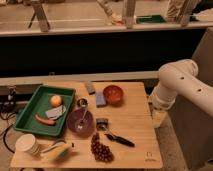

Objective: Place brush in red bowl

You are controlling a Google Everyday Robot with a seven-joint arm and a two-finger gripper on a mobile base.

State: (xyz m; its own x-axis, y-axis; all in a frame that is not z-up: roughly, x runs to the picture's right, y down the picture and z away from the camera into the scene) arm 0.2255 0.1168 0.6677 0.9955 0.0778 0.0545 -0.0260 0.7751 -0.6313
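Note:
The brush (119, 140) lies on the wooden table near the front, its black handle pointing right and its small greyish head to the left. The red bowl (113, 93) stands at the back middle of the table, empty as far as I can see. My gripper (159, 117) hangs below the white arm at the table's right edge, well to the right of both the bowl and the brush, and holds nothing that I can see.
A dark purple bowl (80, 120) with a metal spoon stands left of the brush. A grape bunch (100, 149) lies at the front. A green tray (29, 109) holds food at the left. A blue sponge (100, 98), a small can (102, 123) and a paper cup (27, 144) are also there.

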